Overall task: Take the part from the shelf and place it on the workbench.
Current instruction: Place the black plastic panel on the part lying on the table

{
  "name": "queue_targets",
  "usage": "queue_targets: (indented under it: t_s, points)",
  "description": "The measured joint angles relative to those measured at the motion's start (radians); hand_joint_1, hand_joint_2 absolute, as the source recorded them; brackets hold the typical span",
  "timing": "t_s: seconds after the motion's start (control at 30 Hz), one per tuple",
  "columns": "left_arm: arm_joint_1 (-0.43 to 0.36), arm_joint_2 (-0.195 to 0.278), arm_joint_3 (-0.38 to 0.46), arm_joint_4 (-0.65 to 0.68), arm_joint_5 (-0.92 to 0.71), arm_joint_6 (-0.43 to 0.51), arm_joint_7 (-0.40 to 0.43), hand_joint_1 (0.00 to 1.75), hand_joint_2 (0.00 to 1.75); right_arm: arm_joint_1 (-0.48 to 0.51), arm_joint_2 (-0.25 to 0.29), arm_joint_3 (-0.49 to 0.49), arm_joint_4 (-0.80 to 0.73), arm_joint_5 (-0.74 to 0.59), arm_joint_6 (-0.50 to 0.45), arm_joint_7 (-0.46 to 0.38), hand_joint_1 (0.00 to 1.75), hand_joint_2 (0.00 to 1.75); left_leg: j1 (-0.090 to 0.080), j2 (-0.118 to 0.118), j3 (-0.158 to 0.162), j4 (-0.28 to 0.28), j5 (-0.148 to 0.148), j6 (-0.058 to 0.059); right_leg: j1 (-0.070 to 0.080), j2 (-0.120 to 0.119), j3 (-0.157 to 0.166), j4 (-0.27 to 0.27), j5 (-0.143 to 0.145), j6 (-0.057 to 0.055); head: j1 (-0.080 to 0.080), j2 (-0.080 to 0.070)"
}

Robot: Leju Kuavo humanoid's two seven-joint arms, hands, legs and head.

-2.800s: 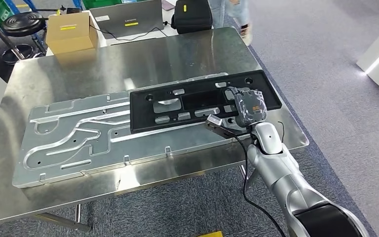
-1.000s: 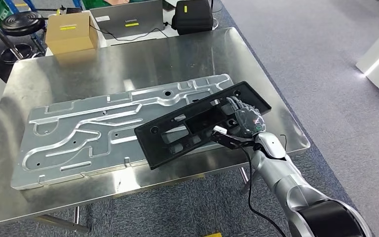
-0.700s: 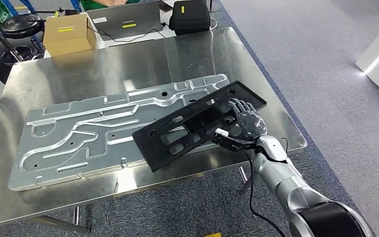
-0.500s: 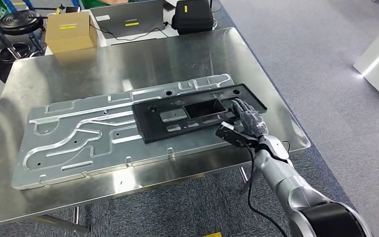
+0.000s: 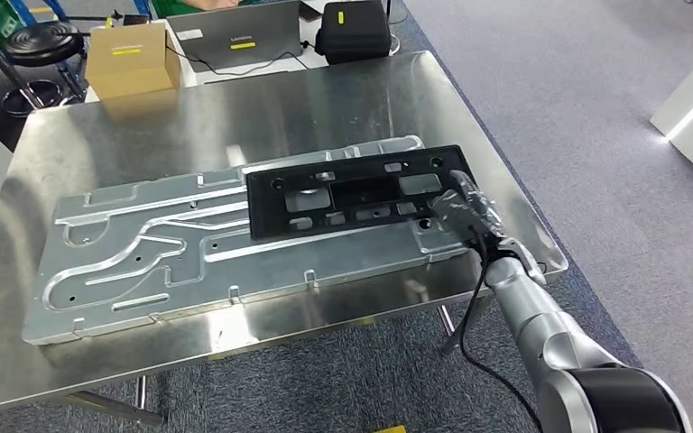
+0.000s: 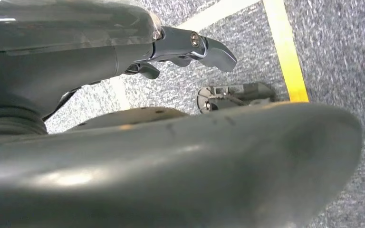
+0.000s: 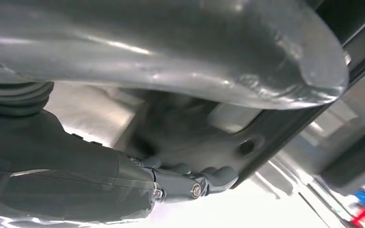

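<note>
The part point(image 5: 352, 194), a long black plastic frame with several cut-outs, lies flat across the right half of a large silver stamped plate point(image 5: 144, 244) on the steel workbench point(image 5: 235, 108). My right hand point(image 5: 463, 209) is at the part's right end. In the right wrist view its thumb point(image 7: 195, 52) lies over the black frame point(image 7: 271, 123) and its fingers point(image 7: 204, 183) lie over the frame's edge beside a hole, but it has opened and let go of that end. My left hand point(image 6: 171, 152) hangs over the floor with its fingers point(image 6: 195, 45) apart and nothing in them.
At the far side of the workbench stand a cardboard box point(image 5: 131, 56), a grey laptop point(image 5: 235, 32) and a black bag point(image 5: 354, 27). A black stool point(image 5: 41, 41) is at the far left. Grey carpet surrounds the bench, with a yellow floor line point(image 6: 285, 52).
The part came down from a tilted, lifted pose to lie flat and level on the silver plate. My right hand moved with it, toward the bench's right edge.
</note>
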Motion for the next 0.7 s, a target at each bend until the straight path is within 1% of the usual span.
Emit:
queue_targets:
  t_s: [0.03,0.07,0.1,0.17,0.2,0.23,0.27,0.3,0.33,0.37,0.4,0.43,0.5,0.53,0.57,0.6,0.63,0.7]
  points:
    - [0.0,0.0,0.0,0.0,0.0,0.0,-0.004,0.0,0.0,-0.006,-0.006,-0.013,0.0,-0.009,0.027,0.001,0.0,0.0,0.001,0.0,-0.002,0.005,-0.005,-0.005,-0.001,0.0,0.001,-0.002,0.002,-0.006,0.0,0.0]
    - [0.001,0.0,0.0,0.0,0.0,-0.001,-0.008,0.0,0.0,-0.012,-0.011,-0.023,0.0,-0.016,0.05,0.001,0.0,0.0,0.003,0.001,-0.008,0.02,-0.017,-0.01,-0.002,0.0,0.001,-0.004,0.003,-0.012,-0.001,0.0]
    - [0.0,0.0,0.0,0.0,0.0,-0.002,-0.011,0.0,0.0,-0.019,-0.017,-0.032,-0.001,-0.024,0.07,0.002,0.0,0.0,0.004,0.002,-0.024,0.059,-0.041,-0.015,-0.003,0.0,0.002,-0.007,0.004,-0.017,-0.002,0.0]
    - [0.0,-0.001,0.0,0.0,0.0,-0.003,-0.017,0.0,0.0,-0.027,-0.029,-0.048,-0.003,-0.042,0.095,0.0,0.0,0.0,0.007,0.003,-0.081,0.186,-0.106,-0.02,-0.001,-0.001,0.003,-0.007,0.004,-0.022,-0.004,0.0]
    - [0.001,-0.001,0.0,0.0,0.001,-0.003,-0.02,0.0,0.0,-0.028,-0.035,-0.056,-0.004,-0.053,0.102,-0.002,0.0,0.0,0.008,0.003,-0.113,0.253,-0.132,-0.022,0.0,-0.002,0.003,-0.007,0.004,-0.023,-0.004,0.0]
    - [0.001,-0.001,0.0,0.0,0.001,-0.003,-0.022,0.0,0.0,-0.029,-0.04,-0.064,-0.005,-0.064,0.104,-0.005,0.0,0.0,0.008,0.003,-0.131,0.289,-0.139,-0.022,0.001,-0.002,0.003,-0.007,0.004,-0.024,-0.004,0.0]
    - [0.002,-0.001,0.0,0.0,0.002,-0.004,-0.024,0.0,0.0,-0.029,-0.043,-0.072,-0.007,-0.075,0.104,-0.012,0.0,0.0,0.008,0.003,-0.133,0.29,-0.127,-0.021,0.002,-0.002,0.004,-0.006,0.003,-0.024,-0.004,0.0]
    - [0.002,-0.001,0.001,0.0,0.004,-0.004,-0.025,0.0,0.0,-0.029,-0.046,-0.079,-0.009,-0.086,0.102,-0.022,0.0,0.0,0.008,0.003,-0.118,0.257,-0.1,-0.018,0.002,-0.001,0.005,-0.006,0.003,-0.023,-0.004,0.0]
    - [0.001,-0.001,0.001,0.0,0.005,-0.004,-0.026,0.0,0.0,-0.029,-0.047,-0.085,-0.014,-0.099,0.096,-0.04,0.0,0.0,0.008,0.003,-0.087,0.189,-0.06,-0.014,0.003,0.0,0.006,-0.006,0.003,-0.023,-0.004,0.0]
    - [0.001,-0.001,0.002,0.0,0.008,-0.004,-0.026,0.0,0.0,-0.028,-0.048,-0.091,-0.021,-0.112,0.085,-0.066,0.0,0.0,0.006,0.002,-0.053,0.118,-0.03,-0.009,0.004,0.0,0.007,-0.006,0.002,-0.021,-0.004,0.0]
    - [0.0,-0.002,0.004,0.0,0.012,-0.004,-0.027,0.0,0.0,-0.026,-0.047,-0.096,-0.031,-0.132,0.069,-0.1,0.0,0.0,0.005,0.002,-0.026,0.06,-0.01,-0.004,0.005,0.001,0.006,-0.005,0.002,-0.018,-0.004,0.0]
    - [-0.001,-0.002,0.006,0.0,0.016,-0.004,-0.028,0.0,0.0,-0.019,-0.044,-0.1,-0.048,-0.158,0.05,-0.137,0.0,0.0,0.003,0.002,-0.008,0.02,0.0,-0.001,0.006,0.001,0.005,-0.005,0.002,-0.014,-0.003,0.0]
    - [-0.002,-0.003,0.011,0.0,0.022,-0.004,-0.029,0.0,0.0,0.011,-0.033,-0.102,-0.1,-0.218,0.014,-0.19,0.0,0.0,0.0,0.001,-0.001,0.002,-0.002,0.005,0.006,0.001,0.005,-0.007,0.004,-0.003,-0.003,0.0]
    - [-0.002,-0.004,0.013,0.0,0.024,-0.005,-0.029,0.0,0.0,0.034,-0.025,-0.099,-0.137,-0.253,-0.003,-0.2,0.0,0.0,0.003,0.001,0.001,-0.003,0.001,0.01,0.005,0.0,0.006,-0.007,0.002,0.002,-0.003,0.0]
    - [-0.003,-0.005,0.015,0.0,0.026,-0.006,-0.029,0.0,0.0,0.062,-0.018,-0.092,-0.179,-0.288,-0.021,-0.206,0.0,0.0,0.005,0.002,0.005,-0.009,0.004,0.017,0.005,0.0,0.004,0.001,-0.005,0.007,-0.003,0.0]
    - [-0.003,-0.006,0.018,0.0,0.029,-0.007,-0.029,0.0,0.0,0.093,-0.013,-0.079,-0.224,-0.321,-0.041,-0.208,0.0,0.0,0.007,0.002,0.008,-0.015,0.008,0.023,0.004,0.0,-0.007,0.027,-0.024,0.011,-0.002,0.0]
    - [-0.004,-0.007,0.02,0.0,0.031,-0.009,-0.027,0.0,0.0,0.126,-0.01,-0.059,-0.267,-0.348,-0.063,-0.21,0.0,0.0,0.009,0.001,0.01,-0.018,0.01,0.027,0.003,0.0,-0.027,0.074,-0.053,0.014,-0.002,0.0]
    - [-0.004,-0.009,0.025,0.0,0.035,-0.014,-0.024,0.0,0.0,0.19,-0.009,-0.008,-0.34,-0.379,-0.097,-0.213,0.0,0.0,0.007,0.0,0.01,-0.018,0.01,0.031,0.0,0.0,-0.087,0.2,-0.112,0.019,-0.001,0.0]
